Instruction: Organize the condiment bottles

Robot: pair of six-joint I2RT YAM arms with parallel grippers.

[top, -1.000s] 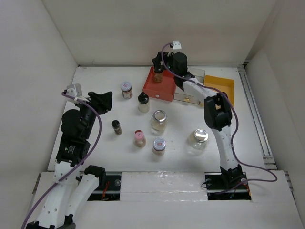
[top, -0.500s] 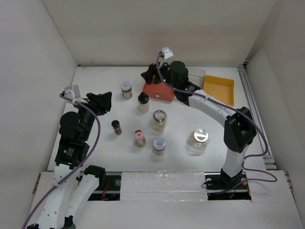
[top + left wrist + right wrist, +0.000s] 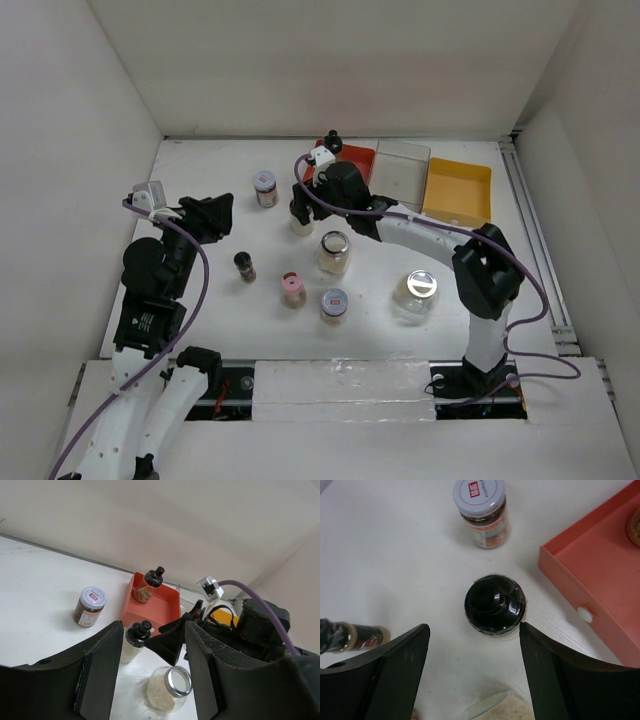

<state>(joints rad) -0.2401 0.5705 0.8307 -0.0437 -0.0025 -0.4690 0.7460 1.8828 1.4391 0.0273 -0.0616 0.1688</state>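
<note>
Reaching into the upper middle of the overhead view, the right gripper [image 3: 301, 204] [image 3: 472, 627] is hanging over a black-capped bottle [image 3: 300, 226] [image 3: 494, 604] [image 3: 135, 640]. Its fingers are spreading wide on either side of the cap and are touching nothing. This bottle is standing upright on the white table [image 3: 230, 320], just left of the red tray [image 3: 358, 156] [image 3: 600, 580] [image 3: 160, 612].

A second black-capped bottle [image 3: 331, 143] [image 3: 148, 586] is sitting inside the red tray at its upper left corner. A clear tray [image 3: 400, 165] and an orange tray [image 3: 458, 190] are lying to the right of it, in a row.

A grey-lidded spice jar [image 3: 265, 187] [image 3: 482, 510] [image 3: 90, 605] is standing left of the straddled bottle. A clear glass jar [image 3: 333, 252] [image 3: 167, 687] is standing just below that bottle.

Along the lower middle, from left to right, a dark slim shaker [image 3: 245, 266] [image 3: 355, 636], a pink-capped bottle [image 3: 292, 290], a second grey-lidded jar [image 3: 334, 303] and a second glass jar [image 3: 417, 292] are standing apart from one another.

At the left of the frame, the left gripper [image 3: 222, 212] [image 3: 153, 625] is hovering with its fingers parted, gripping nothing.
</note>
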